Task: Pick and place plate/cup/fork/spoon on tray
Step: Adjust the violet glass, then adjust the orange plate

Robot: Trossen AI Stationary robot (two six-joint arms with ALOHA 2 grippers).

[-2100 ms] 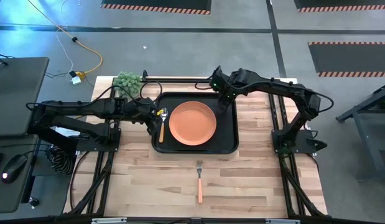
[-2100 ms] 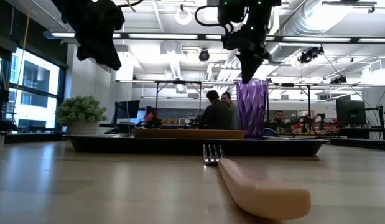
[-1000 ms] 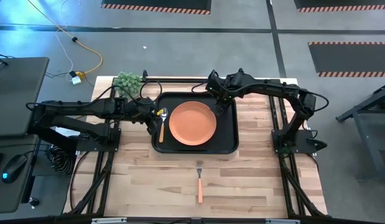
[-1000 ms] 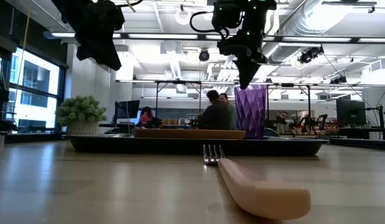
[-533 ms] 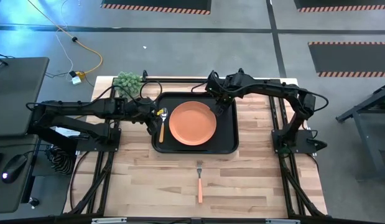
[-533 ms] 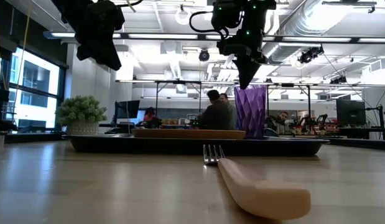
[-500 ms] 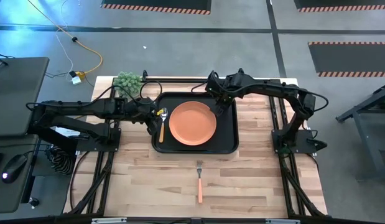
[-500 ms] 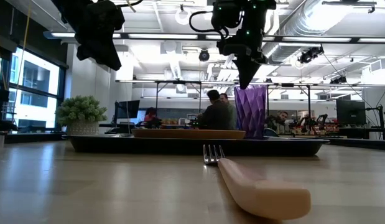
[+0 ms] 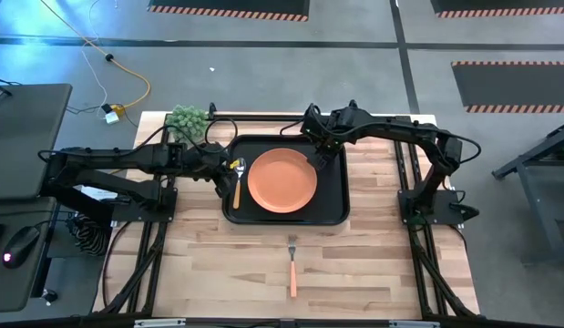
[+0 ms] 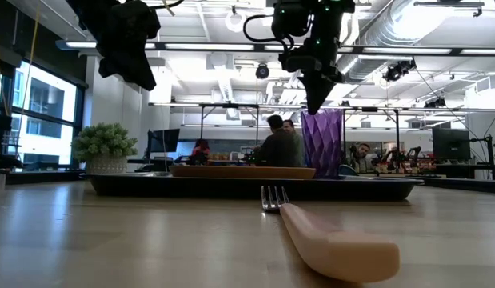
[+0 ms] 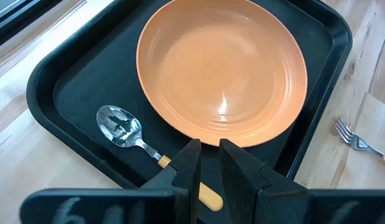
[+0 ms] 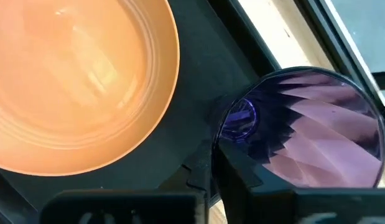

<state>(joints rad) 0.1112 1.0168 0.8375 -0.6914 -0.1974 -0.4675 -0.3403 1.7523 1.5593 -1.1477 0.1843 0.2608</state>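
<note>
Up at the far right corner of the tray [image 9: 332, 211] the right gripper [image 9: 320, 157] has its fingers pinched on the rim of the cup [image 12: 310, 134]; the cup stands upright on the tray just right of the plate [image 9: 282, 179], and in the low view the cup [image 10: 323, 142] hangs straight below that gripper [image 10: 315, 100].

Left of the plate, the spoon [image 9: 236, 182] lies on the tray with its bowl to the far side and its handle toward the near side. The left gripper [image 9: 225, 169] hovers over the tray's left edge beside the spoon; in its wrist view the fingers [image 11: 188, 165] stand a narrow gap apart with nothing between them, above the spoon's handle.

On the bare wood near of the tray lies the fork [image 9: 292, 267], tines pointing at the tray, well apart from both grippers.
</note>
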